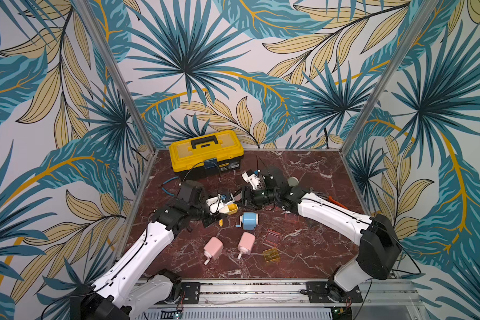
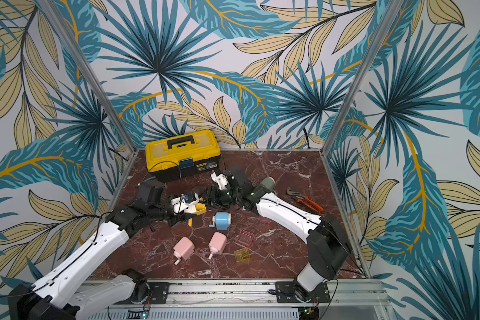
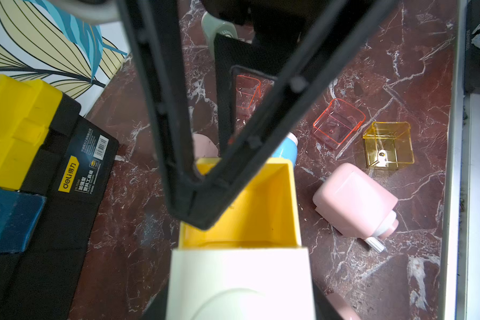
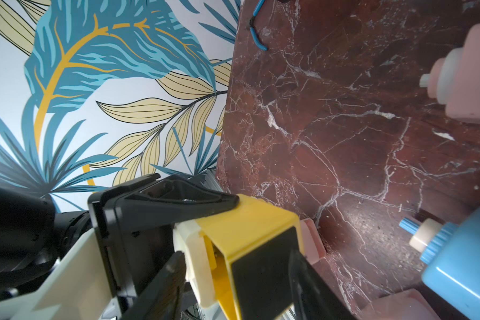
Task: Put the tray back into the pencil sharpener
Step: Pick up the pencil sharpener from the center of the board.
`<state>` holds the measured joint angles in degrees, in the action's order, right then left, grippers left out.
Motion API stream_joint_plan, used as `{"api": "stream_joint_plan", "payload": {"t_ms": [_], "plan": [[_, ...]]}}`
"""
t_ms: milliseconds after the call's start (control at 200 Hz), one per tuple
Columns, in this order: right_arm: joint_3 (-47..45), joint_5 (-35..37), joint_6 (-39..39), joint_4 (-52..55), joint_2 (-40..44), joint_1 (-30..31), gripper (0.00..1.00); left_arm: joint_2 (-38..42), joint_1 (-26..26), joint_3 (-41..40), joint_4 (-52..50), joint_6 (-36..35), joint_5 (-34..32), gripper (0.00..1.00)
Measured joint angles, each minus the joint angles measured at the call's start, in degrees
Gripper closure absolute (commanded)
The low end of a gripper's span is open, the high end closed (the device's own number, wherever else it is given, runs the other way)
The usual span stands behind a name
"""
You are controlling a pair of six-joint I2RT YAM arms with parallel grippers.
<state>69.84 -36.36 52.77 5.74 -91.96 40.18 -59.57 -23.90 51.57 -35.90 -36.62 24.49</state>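
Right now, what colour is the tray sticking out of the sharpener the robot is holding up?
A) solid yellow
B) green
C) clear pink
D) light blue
A: the tray sticking out of the open end of the held cream sharpener is solid yellow, as the left wrist view shows up close.

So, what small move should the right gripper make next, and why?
Probably push the yellow tray deeper: it sticks partly out of the cream sharpener that the left gripper holds, and the right gripper straddles its end.
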Motion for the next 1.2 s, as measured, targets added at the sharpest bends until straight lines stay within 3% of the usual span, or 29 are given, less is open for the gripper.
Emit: {"api": "stream_joint_plan", "payload": {"t_ms": [325,676,991,1197], "plan": [[-5.7,-4.61,1.49,-4.22,2.1,-3.19,0.3,1.31,-0.07,0.04,-0.15,0.2,2.32,0.61],[-6.16,-11.61,4.35,-10.95,2.4,-3.52,0.35,2.78,-0.07,1.36,-0.09,0.31,5.88,0.62],[-7.52,-16.98,6.71,-15.45,2.4,-3.52,0.33,3.32,-0.07,2.08,0.07,1.75,6.95,0.62],[-8.13,-18.86,9.03,-18.43,2.4,-3.63,0.38,3.39,-0.07,2.27,1.6,3.63,8.17,0.62]]}}
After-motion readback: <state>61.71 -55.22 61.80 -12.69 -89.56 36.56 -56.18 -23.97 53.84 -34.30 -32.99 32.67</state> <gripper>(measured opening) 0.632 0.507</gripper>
